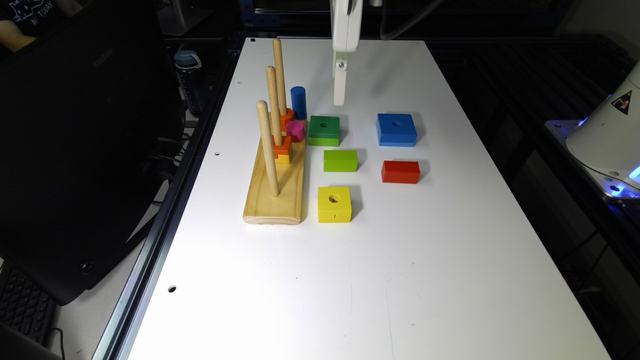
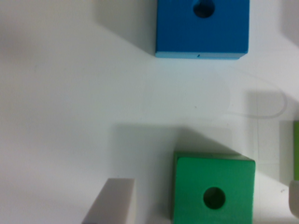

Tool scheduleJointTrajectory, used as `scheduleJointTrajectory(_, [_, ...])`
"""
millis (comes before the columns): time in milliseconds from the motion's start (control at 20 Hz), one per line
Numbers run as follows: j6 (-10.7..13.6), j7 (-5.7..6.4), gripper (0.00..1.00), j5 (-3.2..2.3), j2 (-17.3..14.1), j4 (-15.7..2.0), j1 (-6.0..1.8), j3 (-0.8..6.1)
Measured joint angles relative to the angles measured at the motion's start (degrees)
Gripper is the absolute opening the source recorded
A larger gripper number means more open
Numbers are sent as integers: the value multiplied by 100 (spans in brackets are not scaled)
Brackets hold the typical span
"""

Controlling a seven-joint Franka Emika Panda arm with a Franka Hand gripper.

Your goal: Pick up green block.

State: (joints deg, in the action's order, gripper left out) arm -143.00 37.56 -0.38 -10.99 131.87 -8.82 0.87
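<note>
The green block (image 1: 324, 130) is a square one with a dark green top, a lime lower layer and a round centre hole. It lies flat on the white table (image 1: 350, 260), just beside the peg board. My gripper (image 1: 339, 95) hangs in the air above it, a little toward the blue square block. In the wrist view the green block (image 2: 214, 189) lies below, with one pale finger (image 2: 114, 201) well off one side and the other finger (image 2: 294, 198) at the frame edge past its other side. The gripper (image 2: 203, 191) is open and holds nothing.
A wooden peg board (image 1: 276, 185) with three tall pegs, orange pieces, a magenta piece (image 1: 295, 130) and a blue cylinder (image 1: 298, 102) flank the green block. Nearby lie a blue square block (image 1: 396, 129), a solid lime block (image 1: 340, 160), a red block (image 1: 400, 171) and a yellow holed block (image 1: 334, 204).
</note>
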Motion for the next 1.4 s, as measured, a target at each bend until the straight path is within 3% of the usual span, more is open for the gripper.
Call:
scheduleJointTrajectory(400, [-17, 0, 100, 0, -39, 0, 0, 0])
scheduleJointTrajectory(850, [-322, 0, 100, 0, -330, 1, 0, 3])
scheduleJointTrajectory(1100, [-340, 80, 100, 1, -348, -29, 3, 110])
scheduleJointTrajectory(1400, [-343, 81, 100, 1, -354, -37, 2, 117])
